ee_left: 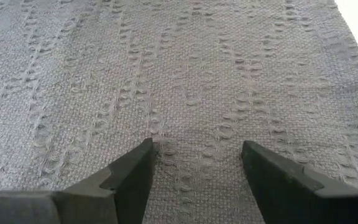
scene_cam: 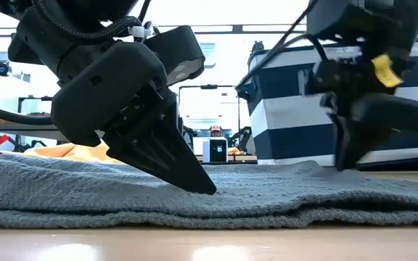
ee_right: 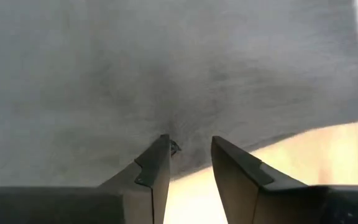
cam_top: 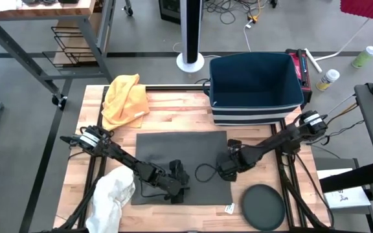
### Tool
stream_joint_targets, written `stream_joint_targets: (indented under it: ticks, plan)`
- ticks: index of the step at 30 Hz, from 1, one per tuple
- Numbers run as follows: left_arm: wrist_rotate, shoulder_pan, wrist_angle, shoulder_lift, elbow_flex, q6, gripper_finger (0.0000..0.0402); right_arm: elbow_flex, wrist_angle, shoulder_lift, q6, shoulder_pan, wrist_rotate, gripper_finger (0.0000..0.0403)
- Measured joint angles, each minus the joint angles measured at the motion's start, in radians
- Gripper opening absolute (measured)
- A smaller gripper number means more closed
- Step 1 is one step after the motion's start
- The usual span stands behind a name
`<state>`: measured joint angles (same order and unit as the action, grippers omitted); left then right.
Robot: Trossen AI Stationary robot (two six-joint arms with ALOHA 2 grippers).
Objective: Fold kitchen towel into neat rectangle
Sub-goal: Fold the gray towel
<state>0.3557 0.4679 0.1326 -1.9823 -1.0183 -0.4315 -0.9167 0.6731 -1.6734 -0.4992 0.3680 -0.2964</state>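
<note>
Wooden table (cam_top: 173, 107) carries a grey towel (cam_top: 181, 155); left hand (ee_left: 194, 163) spread wide, right hand (ee_right: 189, 158) narrow; no legible writing.

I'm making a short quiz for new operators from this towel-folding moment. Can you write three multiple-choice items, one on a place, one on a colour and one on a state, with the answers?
1. Where does the navy bin stand?
A. at the far side of the table, beyond the grey towel
B. on the towel
C. under the left arm

2. What colour is the crumpled cloth at the table's far left corner?
A. red
B. yellow
C. green

3. How do the fingers of the left end effector stand?
A. shut flat together
B. clamped on the white cloth
C. spread apart with towel weave between them

Answers:
1 A, the high view shows the bin past the towel's far edge.
2 B, it shows yellow from above.
3 C, the left wrist view shows two separate fingers over the weave.
</note>
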Motion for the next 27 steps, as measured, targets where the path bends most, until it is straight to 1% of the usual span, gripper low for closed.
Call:
stream_joint_targets:
  ticks: [3, 7, 9, 13, 16, 23, 27]
  plan:
    - [-0.001, 0.0, 0.001, 0.0, 0.0, -0.001, 0.0236, 0.001, 0.022, -0.007, 0.022, 0.01, 0.094, 0.0117]
    - [0.0, -0.001, 0.0, 0.0, 0.0, -0.001, 0.0236, 0.0, 0.128, 0.018, 0.001, 0.025, 0.112, 0.0129]
    - [0.0, -0.001, -0.001, 0.0, 0.0, -0.001, 0.0236, -0.003, 0.143, 0.044, -0.015, 0.025, 0.114, 0.0134]
    - [0.0, 0.0, -0.002, 0.0, 0.0, -0.001, 0.0236, -0.011, 0.022, 0.086, -0.022, 0.039, 0.114, 0.0142]
    - [0.0, 0.0, -0.002, 0.0, 0.0, -0.001, 0.0236, -0.011, -0.027, 0.095, -0.02, 0.055, 0.117, 0.0147]
    - [0.0, 0.0, 0.003, 0.0, 0.0, -0.001, 0.0236, -0.008, -0.088, 0.028, -0.09, 0.103, 0.119, 0.0147]
    - [0.0, 0.0, 0.006, 0.0, 0.0, -0.001, 0.0236, -0.008, -0.082, -0.015, -0.125, 0.138, 0.118, 0.0143]
